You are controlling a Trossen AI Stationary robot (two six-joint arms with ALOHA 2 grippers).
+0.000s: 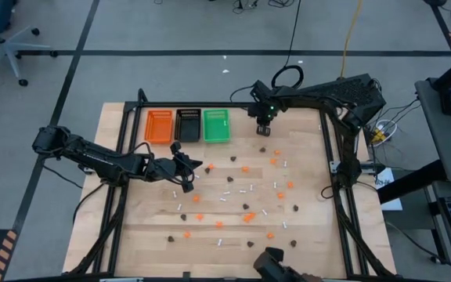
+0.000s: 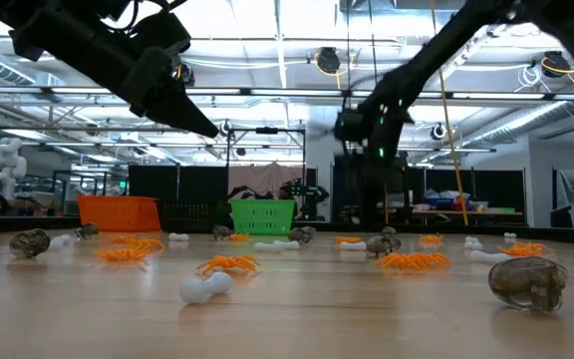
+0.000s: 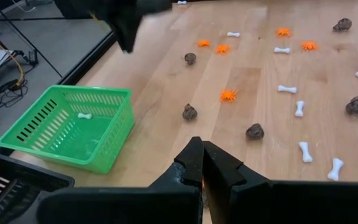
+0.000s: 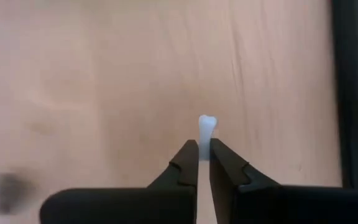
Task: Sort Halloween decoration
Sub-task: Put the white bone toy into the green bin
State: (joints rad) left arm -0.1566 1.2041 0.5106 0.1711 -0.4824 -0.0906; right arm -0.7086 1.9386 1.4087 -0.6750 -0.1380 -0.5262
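High view, left to right: left arm reaches in from the frame's left edge across the wooden tabletop [image 1: 147, 235]; left end effector [image 1: 185, 162] sits left of centre, below the trays, its tips pressed together, and the left wrist view shows nothing between them.

Three trays stand in a row at the tabletop's upper left: orange tray [image 1: 159, 126], black tray [image 1: 188, 125], green tray [image 1: 216, 125], each just beside the next; the left wrist view shows one white bone [image 3: 84, 115] lying inside the green tray.

Halloween decoration lies scattered over the middle and right of the tabletop: orange spiders [image 1: 244, 168], dark brown skulls [image 1: 233, 158] and white bones [image 1: 246, 189], mostly apart from each other; the low view shows them spread along the tabletop, one skull [image 2: 528, 283] large at lower right, one bone [image 2: 205, 287] at lower centre-left.

Right arm comes in from the frame's upper right; right end effector [image 1: 263, 124] is at upper centre, just right of the green tray; in the right wrist view its fingers [image 4: 225, 163] are clamped on a white bone [image 4: 206, 132] that stands up between the tips, bare wood behind it; whether it is lifted clear of the wood I cannot tell.

A dark object shows at the high view's bottom centre edge; I cannot tell what it is.
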